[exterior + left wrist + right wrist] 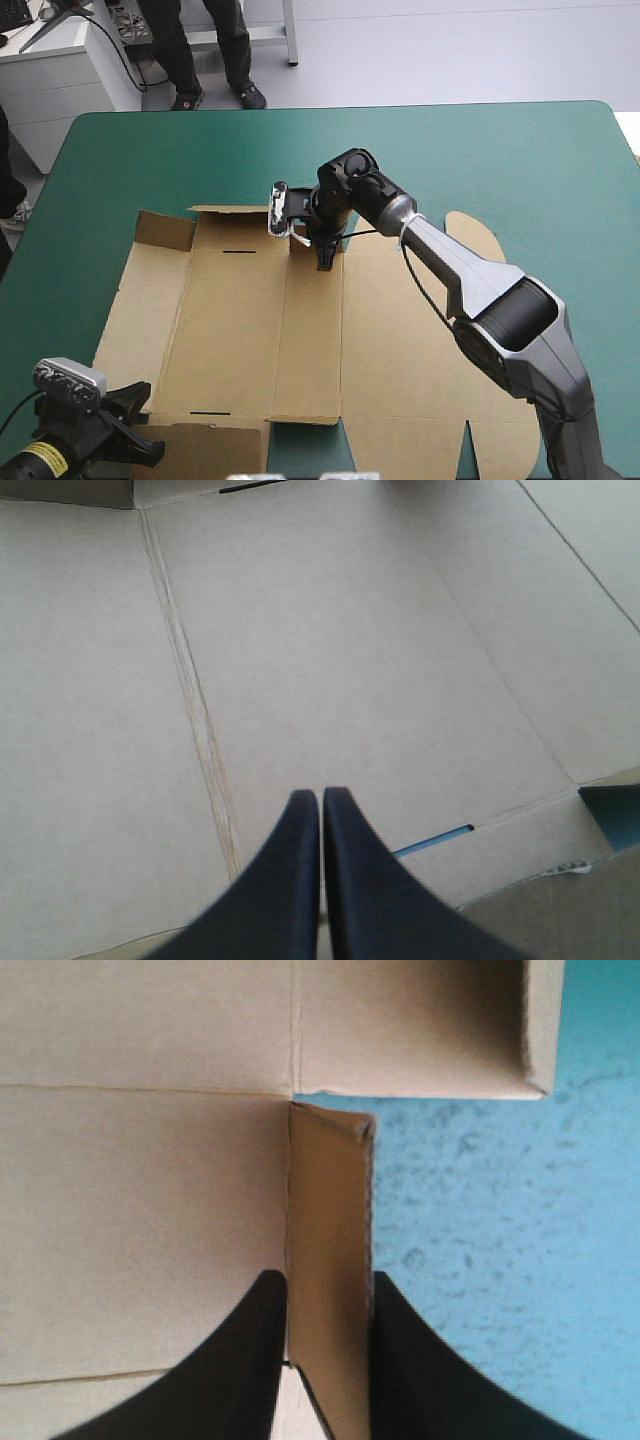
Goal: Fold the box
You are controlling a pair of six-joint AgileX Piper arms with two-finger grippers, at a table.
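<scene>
The right gripper (326,262) is opening around a small raised flap (328,1200) at the far edge of the box (240,320), which lies flat on the table (520,160). The left gripper (321,798) has its fingers pressed together, holding nothing, at the box's near left corner.
</scene>
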